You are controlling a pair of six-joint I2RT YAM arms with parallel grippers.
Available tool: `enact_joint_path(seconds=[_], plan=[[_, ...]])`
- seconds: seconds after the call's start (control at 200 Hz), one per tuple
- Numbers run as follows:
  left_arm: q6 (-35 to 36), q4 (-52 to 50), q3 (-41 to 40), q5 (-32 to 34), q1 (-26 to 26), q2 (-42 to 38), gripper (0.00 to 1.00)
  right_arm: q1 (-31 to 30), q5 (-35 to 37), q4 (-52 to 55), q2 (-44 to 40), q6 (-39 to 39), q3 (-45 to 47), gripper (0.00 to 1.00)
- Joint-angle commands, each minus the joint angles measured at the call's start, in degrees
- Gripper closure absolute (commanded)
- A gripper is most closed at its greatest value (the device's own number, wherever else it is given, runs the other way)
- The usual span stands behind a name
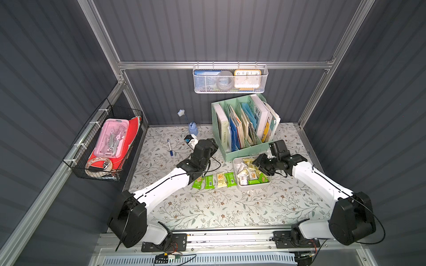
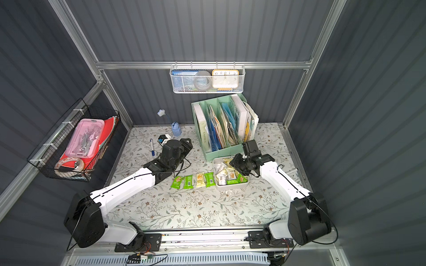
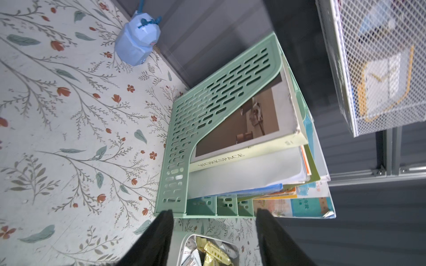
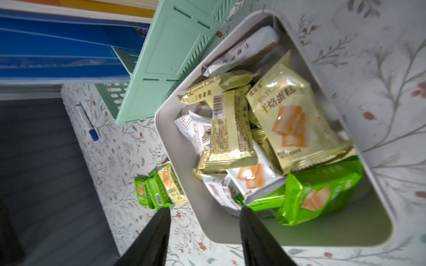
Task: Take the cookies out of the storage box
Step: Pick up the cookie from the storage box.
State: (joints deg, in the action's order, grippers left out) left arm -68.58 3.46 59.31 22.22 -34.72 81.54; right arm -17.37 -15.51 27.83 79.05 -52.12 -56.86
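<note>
The storage box (image 1: 253, 187) (image 2: 232, 186) is a shallow light-grey tray in front of the file organiser. It holds a heap of cookies (image 1: 245, 173) (image 4: 232, 129) in green, pale yellow and whitish packets. A row of cookies (image 1: 214, 180) (image 2: 196, 180) lies flat on the table just left of the box. My right gripper (image 1: 259, 164) (image 4: 205, 209) hangs open and empty over the box, its fingers above the packets. My left gripper (image 1: 211, 144) (image 3: 214, 211) is open and empty, further back and left, facing the organiser, with a box corner (image 3: 184, 244) showing between its fingers.
A tall mint-green file organiser (image 1: 242, 129) full of books stands right behind the box. A pen (image 1: 170, 147), a blue bottle (image 1: 193, 129) and a small black-and-white object (image 1: 190, 139) lie at the back left. A white mesh basket (image 1: 230, 79) and a black wire basket (image 1: 108, 142) hang on the walls.
</note>
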Motion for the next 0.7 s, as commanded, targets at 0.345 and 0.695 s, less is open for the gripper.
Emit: enact_joint_path(seconds=[0.345,0.695], plan=[[-20.1,-9.7,-3.3,-4.9,4.2,-2.5,0.38,-0.1,-1.7,-9.1,-1.7,-25.2,8.8,0.43],[-19.9,-12.1,-1.9,-6.5,5.8,0.4,0.38,0.2,-2.5,-18.7,0.8,-30.1,13.3,0.45]])
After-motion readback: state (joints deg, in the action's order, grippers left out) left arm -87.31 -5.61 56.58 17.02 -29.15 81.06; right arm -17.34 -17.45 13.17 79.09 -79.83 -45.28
